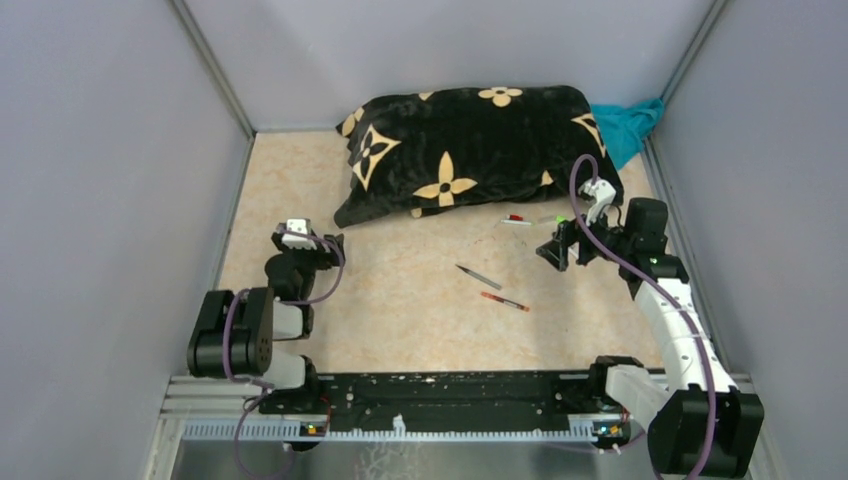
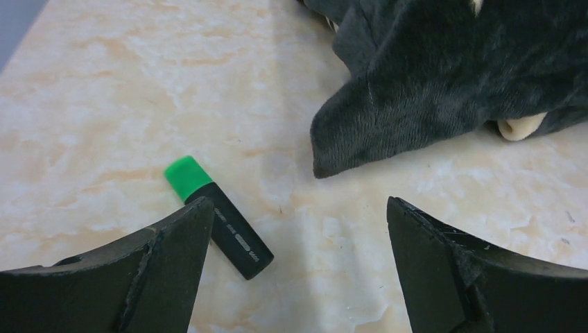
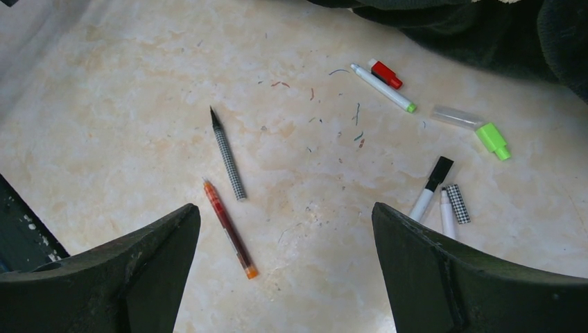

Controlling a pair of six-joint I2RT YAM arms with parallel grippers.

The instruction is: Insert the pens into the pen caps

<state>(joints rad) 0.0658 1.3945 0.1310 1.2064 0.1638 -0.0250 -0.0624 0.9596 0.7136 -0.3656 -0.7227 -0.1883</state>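
The left pincer [image 2: 298, 208] hung wide open and empty over the worktop [image 2: 104, 104]. The stubby black marker [image 2: 220, 220], green end up the view, lay just by one finger, near a corner of the dark cushion [image 2: 430, 76]. Over on the other side, the right pincer [image 3: 284, 208] was spread wide too, gripping nothing. Beneath it lay a checkered pen [image 3: 229, 156] and a red pen [image 3: 227, 232], nearly end to end. Nearer the cushion, a white pen [image 3: 381, 88] touched a red cap [image 3: 385, 73], a green cap [image 3: 494, 139] sat further right, and a checkered cap [image 3: 457, 203] lay just beside two more white pens [image 3: 421, 205].
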